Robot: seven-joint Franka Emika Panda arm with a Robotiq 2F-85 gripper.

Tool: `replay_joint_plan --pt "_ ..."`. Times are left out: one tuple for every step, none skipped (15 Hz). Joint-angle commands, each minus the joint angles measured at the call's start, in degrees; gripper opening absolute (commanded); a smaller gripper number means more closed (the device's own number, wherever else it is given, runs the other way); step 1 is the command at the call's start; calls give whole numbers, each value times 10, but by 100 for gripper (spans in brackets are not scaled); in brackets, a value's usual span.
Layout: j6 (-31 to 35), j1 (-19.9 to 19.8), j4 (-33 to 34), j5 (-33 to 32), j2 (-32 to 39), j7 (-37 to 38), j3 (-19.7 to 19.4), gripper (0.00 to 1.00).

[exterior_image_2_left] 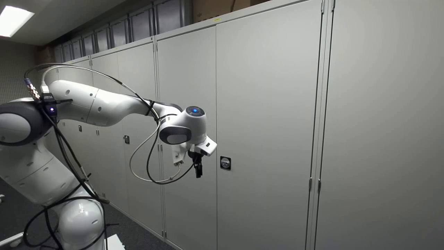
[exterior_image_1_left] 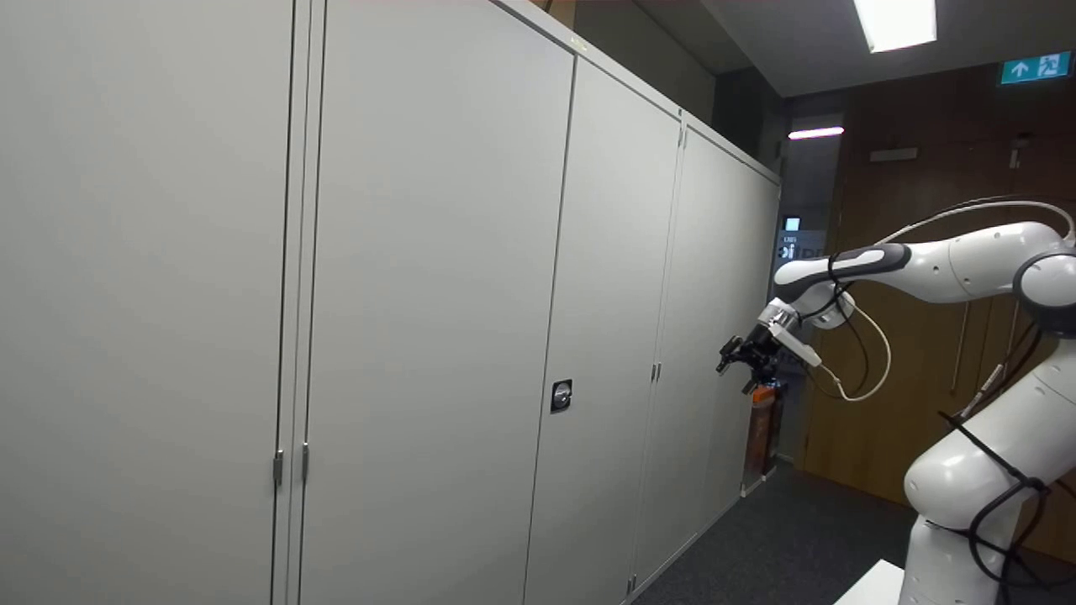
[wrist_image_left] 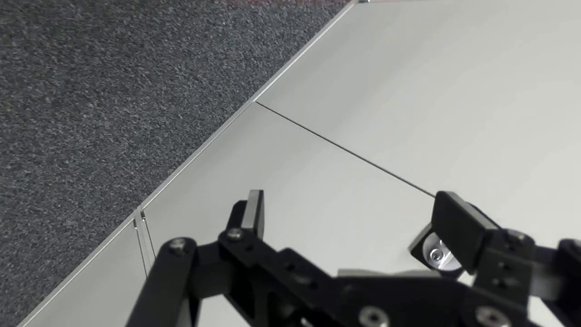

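Latch (exterior_image_1_left: 561, 396) sits on a grey cabinet door (exterior_image_1_left: 609, 277) in an exterior view. An exterior view shows the hand (exterior_image_2_left: 198, 173) apart from it. In the wrist view the fingers (wrist_image_left: 458, 231) stand wide and empty, one partly hiding the latch (centring it between them seems wise).

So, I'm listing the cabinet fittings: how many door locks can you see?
3 at least, in an exterior view: the near lock, closest to the gripper; then a middle lock and a far lock, farther along the cabinets. The arm may hide more.
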Motion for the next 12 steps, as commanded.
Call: replay_joint_plan --pt "72 0 -34 63 8 5 10 100" --pt "93 2 -44 76 10 1 12 100" --pt "105 3 -51 86 12 4 15 100" --pt "124 7 -59 100 15 -1 17 100" --pt "138 9 -64 115 18 1 21 100" --pt "149 10 -70 128 21 4 25 100" --pt "162 13 -75 143 22 0 28 100" --pt "175 17 -80 162 24 -3 31 100" --pt "189 22 -83 180 28 -6 34 100" --pt "199 27 -85 199 32 -6 37 100" --pt "213 32 -88 219 35 -13 40 100" --pt "226 37 -90 240 41 -19 44 100"
